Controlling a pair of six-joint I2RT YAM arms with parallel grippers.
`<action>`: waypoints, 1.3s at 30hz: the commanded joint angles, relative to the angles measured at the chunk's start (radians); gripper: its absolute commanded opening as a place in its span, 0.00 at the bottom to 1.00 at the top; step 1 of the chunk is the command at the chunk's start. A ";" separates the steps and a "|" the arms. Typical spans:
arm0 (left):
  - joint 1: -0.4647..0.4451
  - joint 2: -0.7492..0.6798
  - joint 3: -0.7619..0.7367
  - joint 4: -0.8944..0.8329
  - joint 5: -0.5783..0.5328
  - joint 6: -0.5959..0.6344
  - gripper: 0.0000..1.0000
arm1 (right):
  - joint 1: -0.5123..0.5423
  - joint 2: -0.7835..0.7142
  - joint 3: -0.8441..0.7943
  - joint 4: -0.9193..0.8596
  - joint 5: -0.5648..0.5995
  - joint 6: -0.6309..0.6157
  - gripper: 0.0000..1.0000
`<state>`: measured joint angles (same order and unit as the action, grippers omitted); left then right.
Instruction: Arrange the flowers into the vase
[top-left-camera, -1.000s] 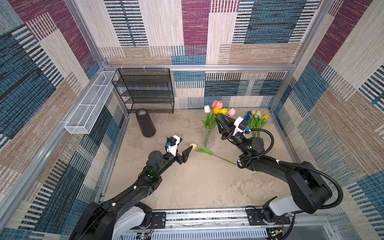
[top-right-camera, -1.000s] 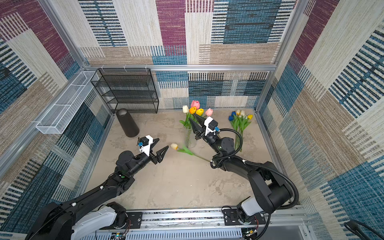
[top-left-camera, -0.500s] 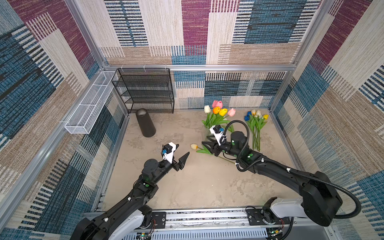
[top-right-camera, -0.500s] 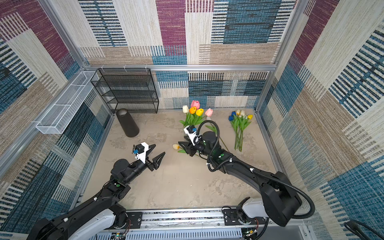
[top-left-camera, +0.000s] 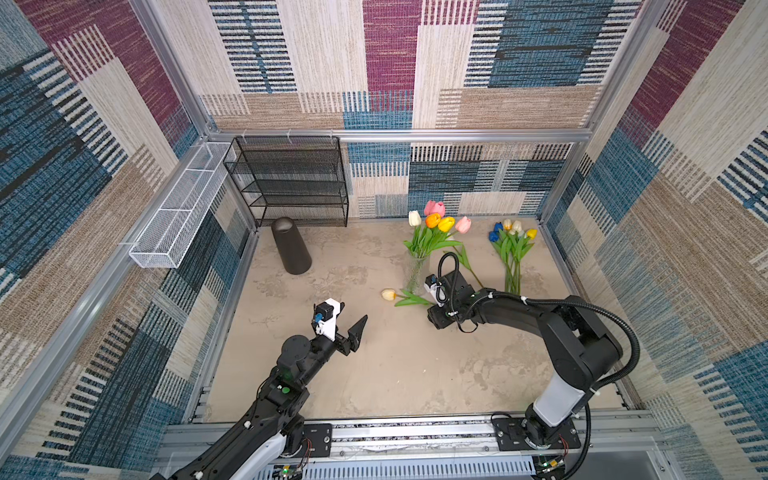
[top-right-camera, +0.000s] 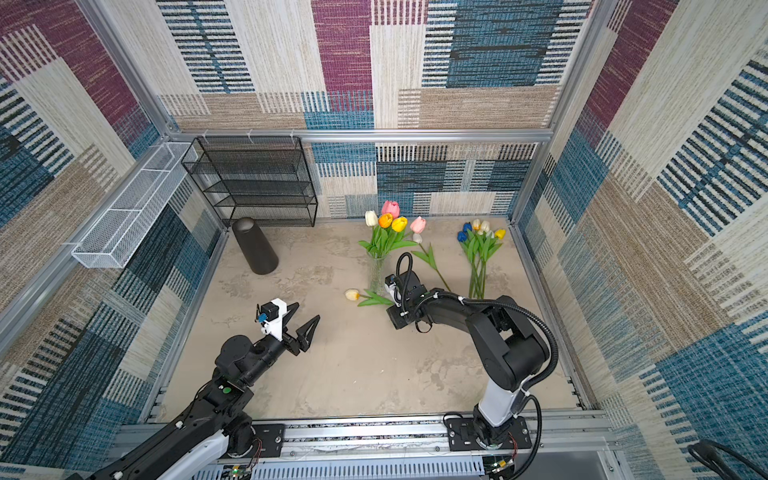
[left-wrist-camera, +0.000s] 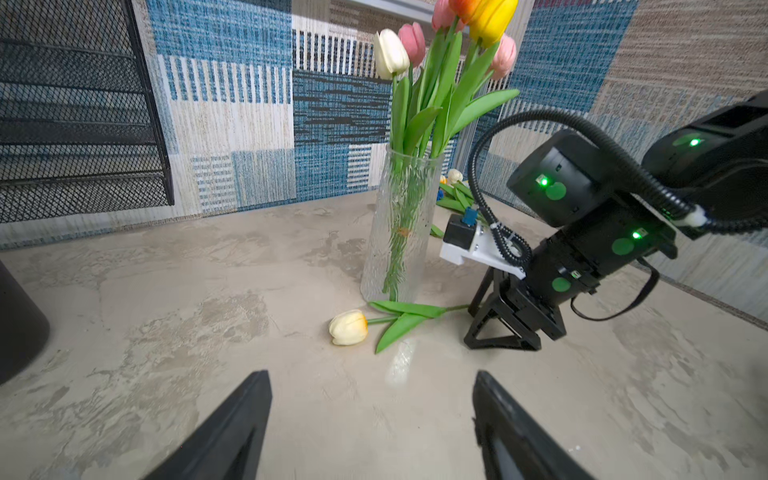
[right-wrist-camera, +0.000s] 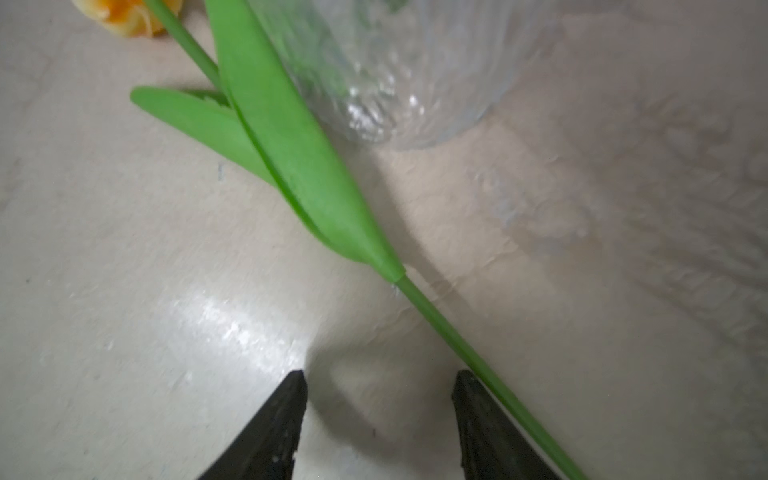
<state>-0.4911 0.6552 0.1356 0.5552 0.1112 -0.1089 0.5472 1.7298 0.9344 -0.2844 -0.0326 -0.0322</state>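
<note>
Right wrist view first: the right gripper (right-wrist-camera: 380, 374) is down low over the table (right-wrist-camera: 124, 332), jaws apart, bare tabletop between them, nothing clamped. A loose tulip (right-wrist-camera: 291, 166) lies flat here, and its green stem runs along the outer side of one of the fingers (right-wrist-camera: 482, 428), outside the gap. Whether it touches or is just beside, I can't tell. The foot of the glass vase (right-wrist-camera: 415, 83) stands just past the leaves.

Over to the left wrist view, and it's all side-on. The loose tulip's cream head rests on the table and points away from the right gripper. Its leaves lie at the vase's foot and its stem leads in under the black fingers. The vase stands upright with six tulips in it: one white, three pink, one orange, one yellow, their heads well above the rim.

The left gripper (left-wrist-camera: 370, 374) hangs above bare table with its jaws spread wide and empty, facing the vase and the loose tulip but well short of both.

In both top views, a bunch of flowers (top-left-camera: 513, 249) lies on the table near the right wall, with blue, white and yellow heads toward the back. One more single stem (top-right-camera: 432, 259) lies between the vase and that bunch.

Back left there's a black mesh rack (top-left-camera: 291, 183) against the wall, with a dark cylinder (top-left-camera: 291, 245) standing in front of it. A white wire basket (top-left-camera: 178, 208) hangs along the side rail.
</note>
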 joint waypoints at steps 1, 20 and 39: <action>0.000 0.004 0.004 0.016 0.011 -0.002 0.79 | -0.004 0.018 0.008 -0.026 0.044 -0.023 0.60; 0.002 0.023 0.043 0.005 0.031 0.029 0.80 | -0.073 -0.049 -0.073 0.212 0.022 -0.067 0.63; 0.002 0.024 0.043 0.006 0.030 0.031 0.80 | 0.062 -0.031 -0.020 -0.008 -0.326 0.032 0.27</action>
<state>-0.4911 0.6849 0.1741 0.5526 0.1375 -0.1005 0.6041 1.7050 0.8913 -0.2443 -0.2775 -0.0418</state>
